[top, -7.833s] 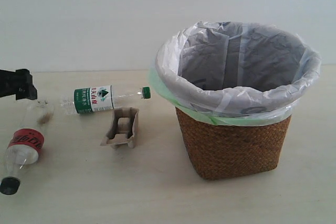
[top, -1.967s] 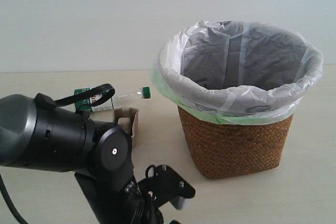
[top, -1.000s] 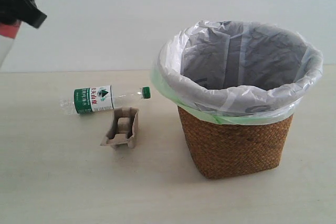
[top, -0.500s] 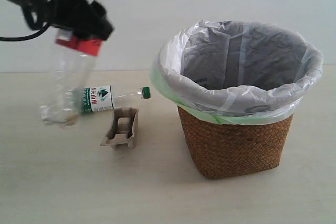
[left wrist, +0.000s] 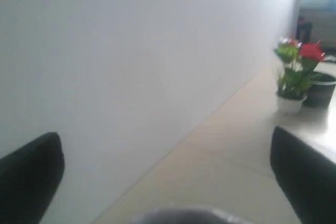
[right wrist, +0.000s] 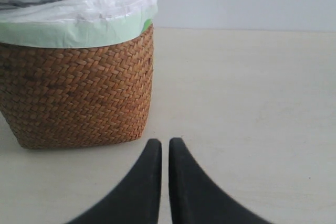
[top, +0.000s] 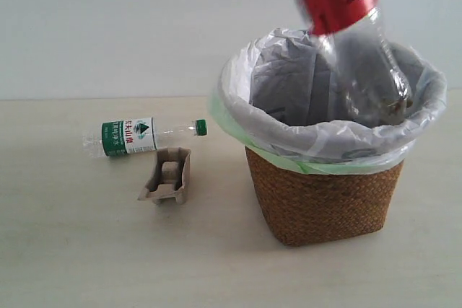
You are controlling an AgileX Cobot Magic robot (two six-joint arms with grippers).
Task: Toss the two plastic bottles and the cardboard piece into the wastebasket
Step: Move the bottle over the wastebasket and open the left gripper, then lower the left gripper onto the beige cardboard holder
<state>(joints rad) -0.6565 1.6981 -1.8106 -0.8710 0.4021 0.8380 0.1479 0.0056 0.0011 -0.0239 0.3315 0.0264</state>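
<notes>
The red-label bottle (top: 354,34) hangs tilted and blurred over the wastebasket (top: 321,203), its base inside the bag-lined mouth and its cap cut off by the top edge. No gripper shows on it. My left gripper (left wrist: 168,182) is open, fingers (left wrist: 31,179) wide apart with nothing between them. The green-cap bottle (top: 137,136) lies on the table left of the basket, the cardboard piece (top: 167,176) just in front of it. My right gripper (right wrist: 160,148) is shut and empty, low over the table beside the wastebasket (right wrist: 79,93).
A pale wall runs behind the table. The left wrist view shows a potted plant with red flowers (left wrist: 296,72) and a dark pot (left wrist: 320,90) far off on the tabletop. A blurred grey shape (left wrist: 184,216) sits at that view's lower edge.
The red-label bottle went from the upper left, held by the left gripper, across to above the wastebasket. The left arm has left the exterior view. The other bottle and cardboard stayed put.
</notes>
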